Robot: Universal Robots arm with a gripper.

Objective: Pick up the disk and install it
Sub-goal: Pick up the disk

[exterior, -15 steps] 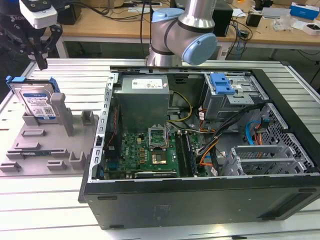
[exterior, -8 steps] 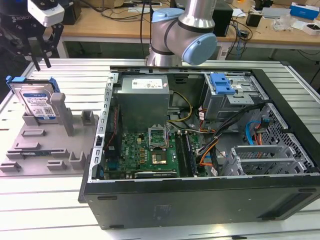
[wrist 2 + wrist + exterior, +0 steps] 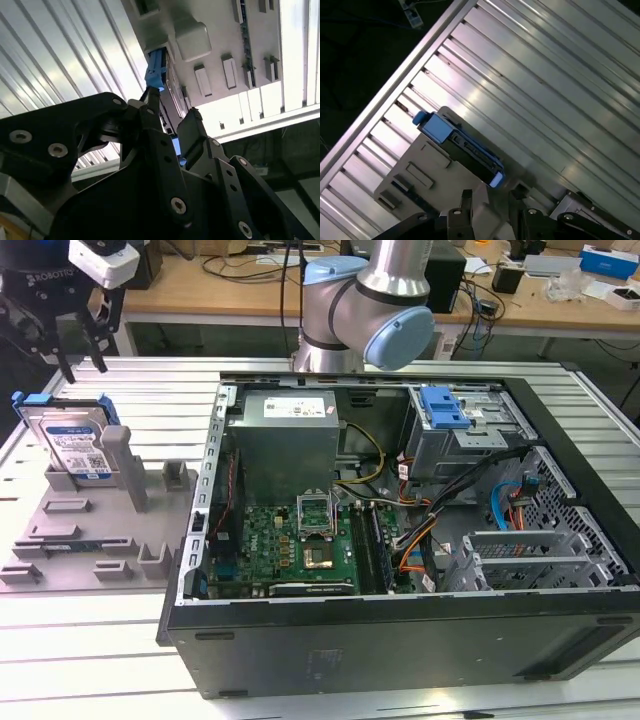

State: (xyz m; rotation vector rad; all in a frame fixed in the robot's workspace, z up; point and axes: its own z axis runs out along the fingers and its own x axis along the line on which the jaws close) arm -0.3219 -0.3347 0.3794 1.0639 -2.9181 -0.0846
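Gripper (image 3: 84,368) hangs partly open and empty right above the disk (image 3: 72,440), upright in its grey holder (image 3: 60,530) at nine o'clock of the computer case (image 3: 400,640). Pick-up stage, I'd say; gripping needs jaws straddling its top edge.

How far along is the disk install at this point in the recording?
Nothing looks done yet: the disk stands on edge in the grey fixture, outside the open computer case. In hand: the gripper hangs above the disk, jaws open and empty. Left: the grasp, the lift and the install.
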